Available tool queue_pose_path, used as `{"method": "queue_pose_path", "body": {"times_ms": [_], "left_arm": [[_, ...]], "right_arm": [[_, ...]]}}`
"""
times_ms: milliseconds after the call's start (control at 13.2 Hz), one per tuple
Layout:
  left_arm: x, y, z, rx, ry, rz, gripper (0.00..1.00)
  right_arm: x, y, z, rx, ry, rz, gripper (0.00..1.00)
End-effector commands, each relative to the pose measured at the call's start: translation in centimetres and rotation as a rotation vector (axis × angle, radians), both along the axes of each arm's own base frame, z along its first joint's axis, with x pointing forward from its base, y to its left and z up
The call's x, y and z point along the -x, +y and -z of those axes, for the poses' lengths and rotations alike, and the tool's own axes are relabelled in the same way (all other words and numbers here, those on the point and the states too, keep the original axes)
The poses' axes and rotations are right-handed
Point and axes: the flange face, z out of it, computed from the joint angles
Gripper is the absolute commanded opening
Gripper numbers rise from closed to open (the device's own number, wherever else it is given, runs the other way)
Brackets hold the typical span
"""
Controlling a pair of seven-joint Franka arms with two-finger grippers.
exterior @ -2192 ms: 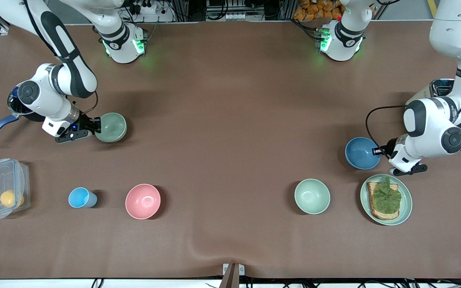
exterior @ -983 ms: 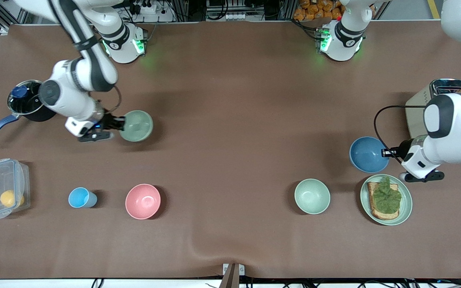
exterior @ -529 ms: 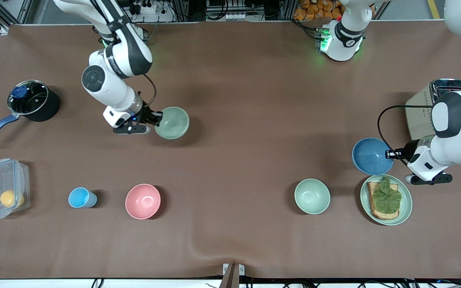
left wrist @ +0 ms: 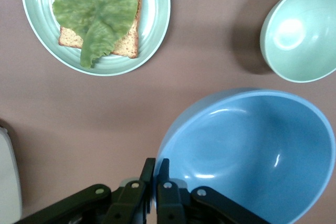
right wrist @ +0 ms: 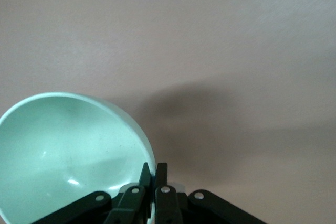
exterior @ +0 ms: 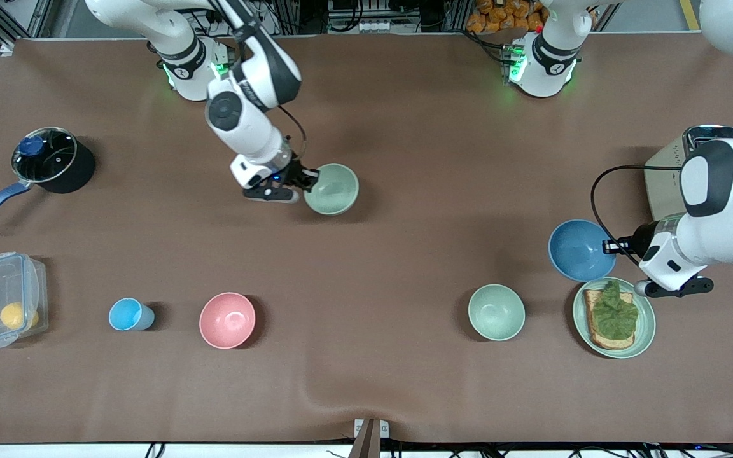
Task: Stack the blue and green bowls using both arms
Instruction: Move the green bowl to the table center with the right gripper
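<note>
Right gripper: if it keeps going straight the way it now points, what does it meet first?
Likely the table. The right gripper is shut on the green bowl and points nearly straight down at the table. Past the bowl that line shows only bare table; the blue bowl lies nearer the front camera. Height is unclear.

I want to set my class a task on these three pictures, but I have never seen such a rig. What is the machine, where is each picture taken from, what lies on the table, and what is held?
Two white robot arms work at a brown table. The wide picture looks down from across it; the other two come from cameras on the wrists.

The right gripper is shut on the green bowl, over the middle of the table. The left gripper is shut on the blue bowl, beside a plate bearing toast with lettuce.

Also there: a paler green bowl, a pink bowl, a blue cup, a clear box with something yellow inside, a pot and a toaster.
</note>
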Motion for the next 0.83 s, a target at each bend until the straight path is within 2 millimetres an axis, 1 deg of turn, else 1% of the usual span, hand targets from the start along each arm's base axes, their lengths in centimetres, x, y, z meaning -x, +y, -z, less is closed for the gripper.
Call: {"method": "queue_pose_path", "body": {"times_ms": [0,76,151,302,378,454,529,756], "left_arm": [[0.0,-0.2,-0.7,0.019,0.012,-0.032,0.0],[0.0,-0.4,-1.0,0.02,0.008,-0.03,0.0],[0.0,-1.3,-1.0,0.023,0.008,-0.017,0.0],[0.0,-1.7,-1.0,0.015,0.011,-0.046,0.0],[0.0,-1.8,-1.0,0.016,0.011,-0.047,0.0],[0.1,-2.1,-1.1,0.016,0.011,-0.042,0.0],[0.1,-2.1,-1.2,0.016,0.011,-0.042,0.0],[0.1,-2.4,-1.3,0.02,0.011,-0.036,0.0]], "right_arm": [[0.4,4.0,1.8,0.004,0.013,0.056,0.0],[1.1,5.0,2.5,0.007,0.011,0.07,0.0],[1.5,6.0,3.1,0.009,0.014,0.082,0.0],[2.0,7.2,4.1,0.014,0.018,0.112,0.0],[2.4,8.0,4.5,0.002,-0.007,0.114,0.0],[2.7,8.3,5.2,0.001,-0.02,0.117,0.0],[2.9,8.7,5.5,0.0,-0.019,0.127,0.0],[3.3,9.4,5.2,-0.003,-0.013,0.165,0.0]]}}
